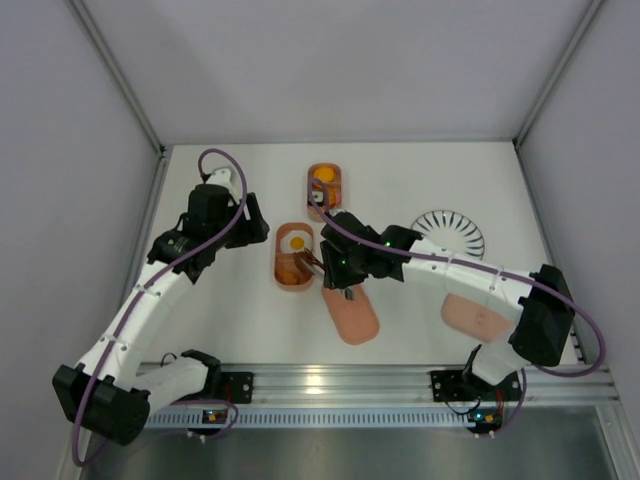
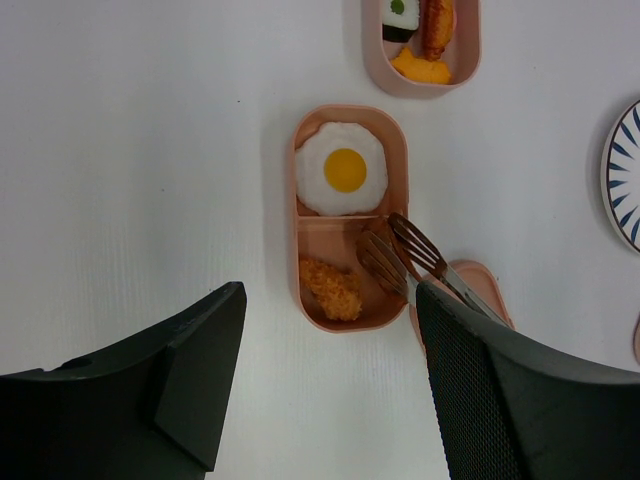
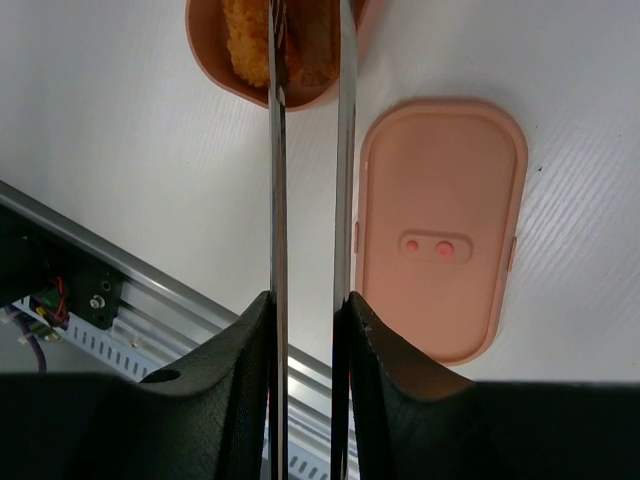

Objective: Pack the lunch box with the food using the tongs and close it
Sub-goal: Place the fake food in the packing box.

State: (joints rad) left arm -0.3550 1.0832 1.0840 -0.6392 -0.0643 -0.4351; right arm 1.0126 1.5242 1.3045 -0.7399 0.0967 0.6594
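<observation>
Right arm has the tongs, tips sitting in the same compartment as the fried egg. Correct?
Not quite. The right gripper does hold the tongs in its jaws, but their tips sit in the other compartment of that tray, beside the breaded fried piece. The fried egg lies in the neighbouring one. The left wrist view shows it.

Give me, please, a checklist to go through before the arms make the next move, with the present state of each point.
1. Right gripper holds the tongs between its fingers: ok.
2. Tong tips carry nothing, over the near tray: ok.
3. Plate bare where it shows: ok.
4. Lid beside the near tray lies free: ok.
5. Second lid free to take: cannot tell, the right arm partly covers it.
6. Left gripper open, holding nothing: ok.
</observation>
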